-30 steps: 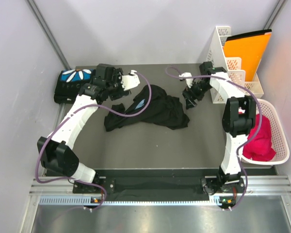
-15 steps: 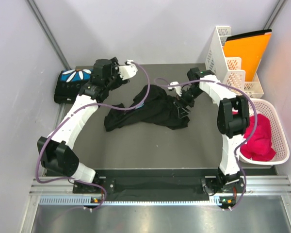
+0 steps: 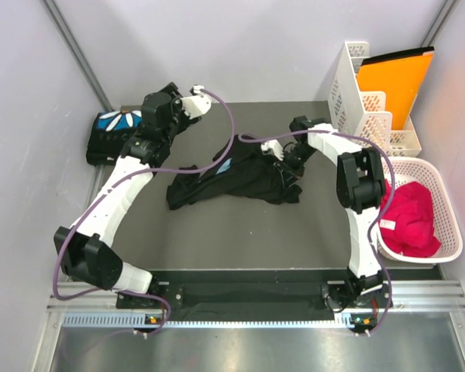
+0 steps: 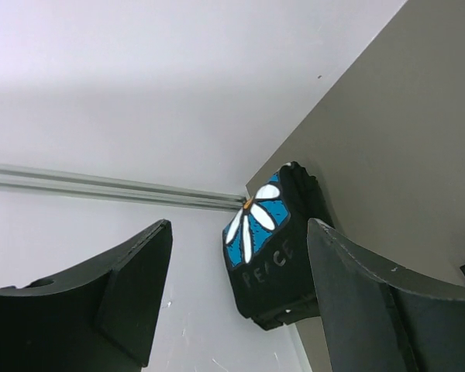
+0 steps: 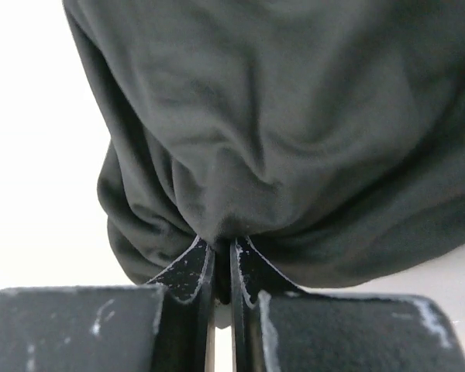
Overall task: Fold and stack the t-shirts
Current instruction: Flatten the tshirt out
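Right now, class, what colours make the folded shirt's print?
Blue with white petals on the black folded shirt; clearest in the left wrist view.

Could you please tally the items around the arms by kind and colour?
Black t-shirts: 2, the folded t-shirt and the crumpled t-shirt
Red cloth: 1
White basket: 1
White rack: 1
Orange folder: 1
Total: 6

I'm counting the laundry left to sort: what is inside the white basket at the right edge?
A crumpled magenta cloth fills much of the white basket. Whether anything lies beneath it cannot be seen, because the cloth covers the bottom there.
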{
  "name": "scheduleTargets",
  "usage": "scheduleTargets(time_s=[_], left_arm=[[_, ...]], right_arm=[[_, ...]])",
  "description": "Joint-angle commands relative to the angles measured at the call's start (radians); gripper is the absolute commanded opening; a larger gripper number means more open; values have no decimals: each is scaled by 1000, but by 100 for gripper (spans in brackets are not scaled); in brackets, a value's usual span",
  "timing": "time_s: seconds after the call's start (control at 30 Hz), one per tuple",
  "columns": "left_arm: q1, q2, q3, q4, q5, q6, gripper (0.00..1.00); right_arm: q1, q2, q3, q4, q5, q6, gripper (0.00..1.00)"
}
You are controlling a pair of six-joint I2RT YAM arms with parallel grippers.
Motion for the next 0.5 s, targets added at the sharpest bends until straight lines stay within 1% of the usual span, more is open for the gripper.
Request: scheduleTargets(time_s=[0.0, 0.07, 0.1, 0.23, 0.37, 0.47], left_arm=[[4, -48, -17, 99, -18, 6, 75], [6, -41, -9, 116, -13, 20, 75], [6, -34, -2, 131, -12, 20, 75], [6, 2, 49, 166, -6, 9, 75], [6, 42, 109, 206, -27, -16, 73], [6, 73, 147, 240, -29, -34, 73]], right_arm=[[76, -30, 22, -33, 26, -104, 0], [116, -71, -23, -36, 41, -141, 0], [130, -84, -49, -42, 40, -188, 0], [216, -113, -57, -114, 21, -294, 0], [294, -107, -3, -156, -5, -345, 0], [364, -93, 81, -186, -40, -360, 0]])
